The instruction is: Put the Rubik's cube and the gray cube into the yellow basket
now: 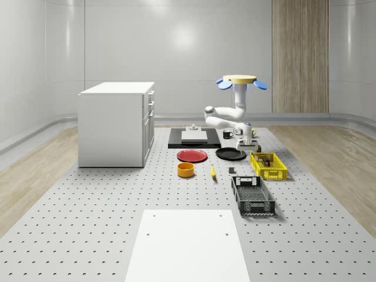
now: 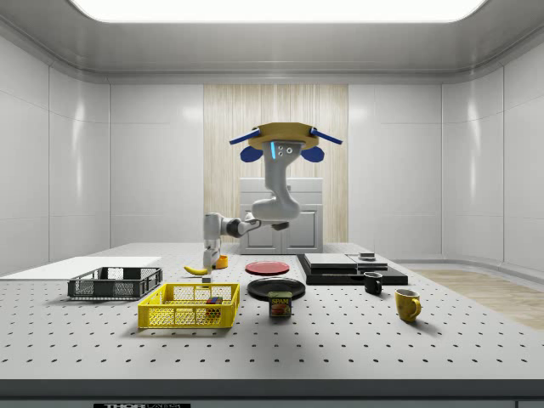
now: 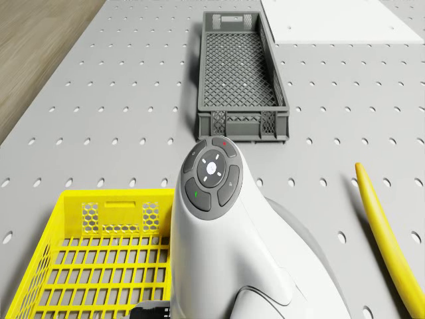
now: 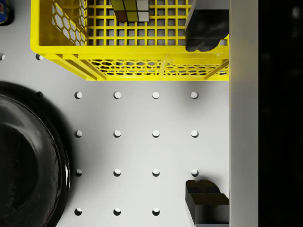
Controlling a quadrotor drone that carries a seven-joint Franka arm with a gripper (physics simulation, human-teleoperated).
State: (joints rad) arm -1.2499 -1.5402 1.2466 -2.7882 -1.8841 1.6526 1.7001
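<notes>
Drone (image 2: 285,136): hovers above the table's far end, over the black plate (image 1: 230,154) and mugs.
Arm: bends down from the drone toward the yellow basket (image 1: 268,166).
Gripper (image 4: 206,125): hangs over bare table just beside the basket's near wall.
Fingers (image 4: 204,35): spread wide apart, holding nothing; one tip over the basket's edge, the other over the table.
Rubik's cube (image 4: 130,9): lies inside the yellow basket.
Gray cube: cannot be made out.
Banana (image 3: 388,242): lies on the table near the basket.
Gray basket (image 3: 240,80): stands apart from the yellow one.
</notes>
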